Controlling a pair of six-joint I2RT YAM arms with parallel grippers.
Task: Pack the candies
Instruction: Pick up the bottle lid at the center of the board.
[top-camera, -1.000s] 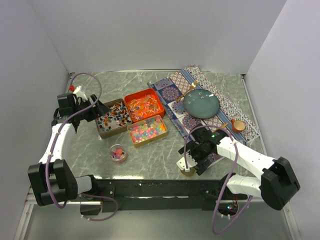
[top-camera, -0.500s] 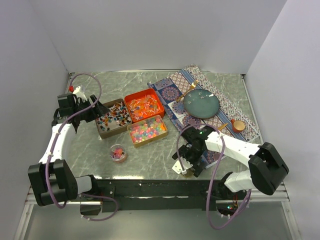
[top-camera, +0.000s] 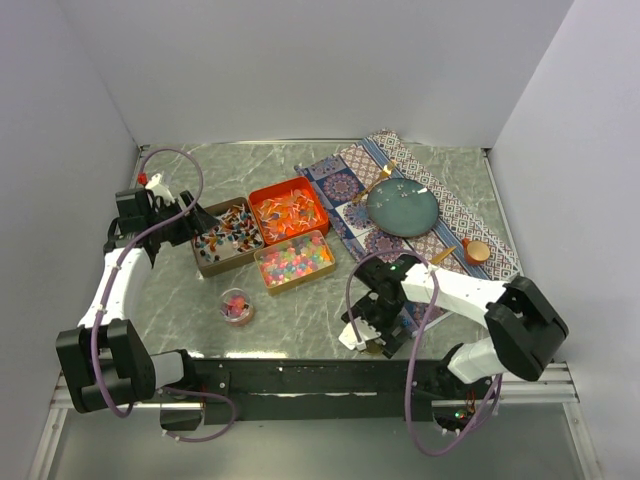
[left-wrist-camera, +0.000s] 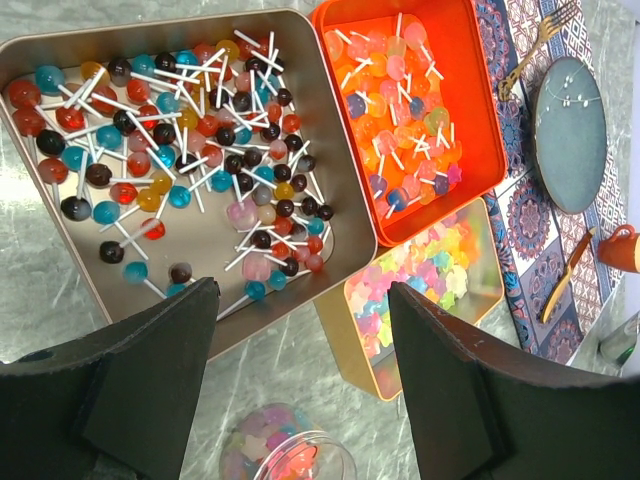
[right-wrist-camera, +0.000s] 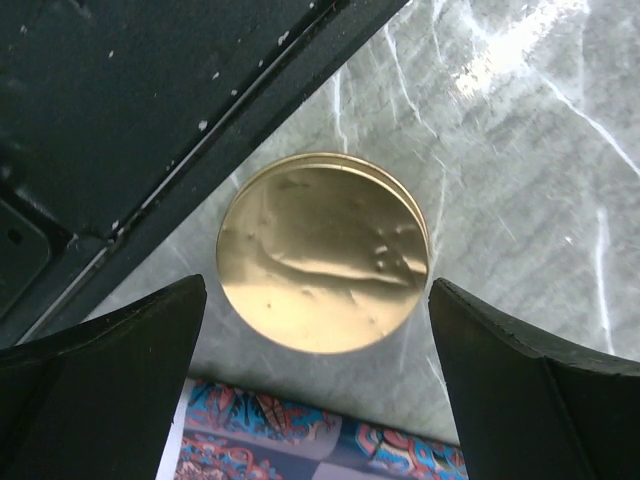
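The candies lie in three open tins: ball lollipops in a gold tin (left-wrist-camera: 180, 130) (top-camera: 228, 236), orange sweets in an orange tin (left-wrist-camera: 400, 90) (top-camera: 288, 209), and star-shaped jellies in a small gold tin (left-wrist-camera: 425, 275) (top-camera: 294, 259). A clear round jar (top-camera: 236, 305) (left-wrist-camera: 285, 460) holds a few jellies. My left gripper (left-wrist-camera: 300, 295) (top-camera: 198, 222) hovers open at the lollipop tin's left side, holding nothing. My right gripper (right-wrist-camera: 318, 290) (top-camera: 368, 335) is wide open, straddling the round gold lid (right-wrist-camera: 322, 250) from above, its fingers apart from the lid.
A patterned cloth (top-camera: 350, 190) at the right carries a teal plate (top-camera: 401, 208), a fork, a knife and an orange cup (top-camera: 476, 251). The black base rail (top-camera: 300, 375) runs along the near edge, right beside the lid. Grey walls close three sides.
My right arm has swung left and toward the near edge, bringing its open gripper over the gold lid. The left arm has not moved.
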